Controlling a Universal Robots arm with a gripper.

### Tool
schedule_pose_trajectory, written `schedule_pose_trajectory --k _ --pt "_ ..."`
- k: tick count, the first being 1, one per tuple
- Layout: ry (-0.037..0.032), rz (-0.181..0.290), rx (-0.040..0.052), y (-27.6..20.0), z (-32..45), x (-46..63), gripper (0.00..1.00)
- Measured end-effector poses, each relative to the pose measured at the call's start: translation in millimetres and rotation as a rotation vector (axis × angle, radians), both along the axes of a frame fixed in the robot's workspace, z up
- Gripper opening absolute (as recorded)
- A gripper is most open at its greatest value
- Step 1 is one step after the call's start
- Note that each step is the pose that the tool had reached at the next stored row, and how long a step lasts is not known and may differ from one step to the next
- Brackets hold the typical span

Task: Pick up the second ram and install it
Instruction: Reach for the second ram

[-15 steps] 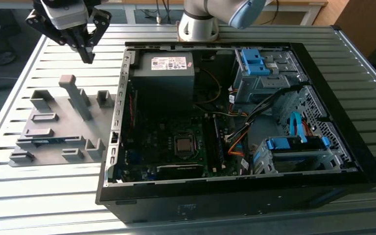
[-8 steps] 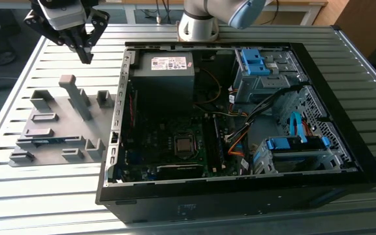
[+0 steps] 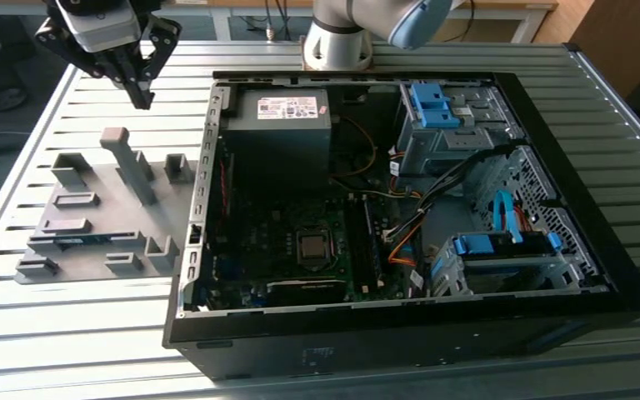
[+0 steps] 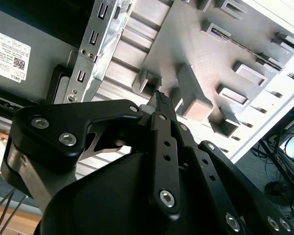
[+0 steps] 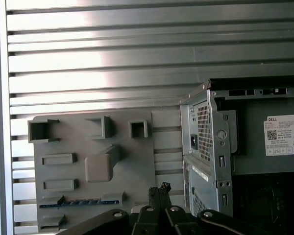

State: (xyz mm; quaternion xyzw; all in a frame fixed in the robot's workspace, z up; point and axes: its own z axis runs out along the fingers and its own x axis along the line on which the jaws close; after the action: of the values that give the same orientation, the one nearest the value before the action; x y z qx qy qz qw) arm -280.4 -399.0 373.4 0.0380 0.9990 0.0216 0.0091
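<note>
End effector (image 3: 142, 102): hanging above the grey fixture (image 3: 120, 227), fingers pressed together, gripping nothing.
Second ram (image 3: 77, 242): lying in a fixture slot, well apart from the end effector; also showing in the first wrist view (image 5: 81, 201).
Computer case (image 3: 587, 275): sitting open on the slatted tabletop (image 3: 76, 321), just beside the fixture.

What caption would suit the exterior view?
Hand hovers over the grey fixture with the second ram slotted in, beside an open computer.
</note>
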Motion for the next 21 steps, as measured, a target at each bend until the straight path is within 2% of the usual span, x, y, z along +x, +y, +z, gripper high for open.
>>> schedule_pose_trajectory --k 21 --pt "0.0001 0.000 -0.0001 0.0 -0.8 -10.6 0.11"
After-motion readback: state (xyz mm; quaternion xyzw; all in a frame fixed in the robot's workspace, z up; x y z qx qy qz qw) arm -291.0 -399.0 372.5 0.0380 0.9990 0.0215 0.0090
